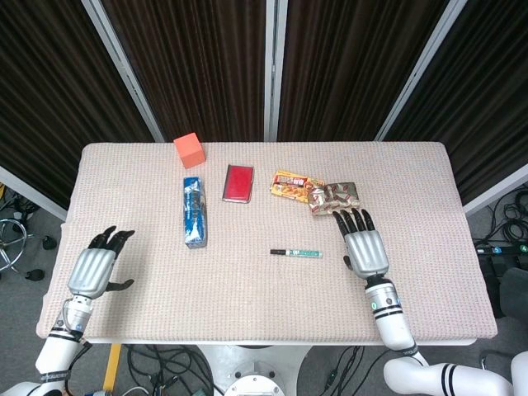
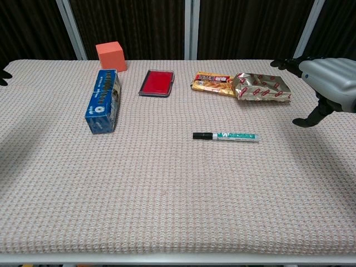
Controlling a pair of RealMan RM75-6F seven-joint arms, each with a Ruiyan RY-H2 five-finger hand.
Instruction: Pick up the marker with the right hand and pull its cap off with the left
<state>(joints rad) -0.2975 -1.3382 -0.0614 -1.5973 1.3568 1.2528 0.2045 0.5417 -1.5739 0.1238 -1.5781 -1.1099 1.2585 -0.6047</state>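
Marker [image 1: 296,252] lies flat near the middle of the table [image 1: 247,305], black cap pointing toward the robot's left, white and green barrel toward its right, and nothing touches it. Right hand [image 1: 364,245] sits just beside the barrel end of the marker, on its right, palm down with fingers spread and holding nothing; the chest view shows it raised above the cloth. Left hand [image 1: 97,266] is well apart from the marker, far off on the cap side near the table's edge, fingers loosely apart and likewise empty. Beyond the marker, toward the far edge, lie a red case [image 1: 238,183], a yellow snack pack [image 1: 295,186] and a crinkled foil packet [image 1: 334,197] touching it. A blue box [image 1: 194,212] lies beyond and left of the marker, with an orange cube [image 1: 189,150] further back
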